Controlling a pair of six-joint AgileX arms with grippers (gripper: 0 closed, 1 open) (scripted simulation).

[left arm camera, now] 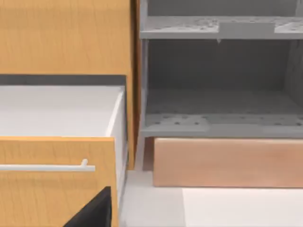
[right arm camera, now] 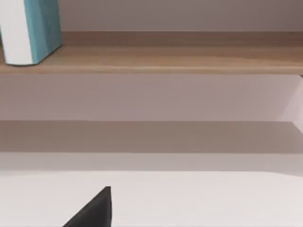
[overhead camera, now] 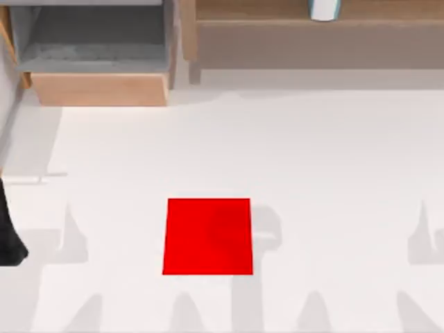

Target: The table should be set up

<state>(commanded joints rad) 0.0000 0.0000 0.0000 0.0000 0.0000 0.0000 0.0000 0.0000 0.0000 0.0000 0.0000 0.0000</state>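
**Setup not yet begun: counter bare but for the mat**

The white counter point(overhead camera: 312, 159) fills the top view, with a red mat point(overhead camera: 208, 236) near its middle. Fetch the blue-and-white box point(overhead camera: 324, 9) from the wooden shelf point(overhead camera: 277, 31) — approach level, above the board. I cannot tell how either hand stands.

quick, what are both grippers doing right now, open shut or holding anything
Left gripper: a dark tip shows near the open wooden drawer; open or shut cannot be told.
Right gripper: a dark tip shows above the table; cannot be told either.
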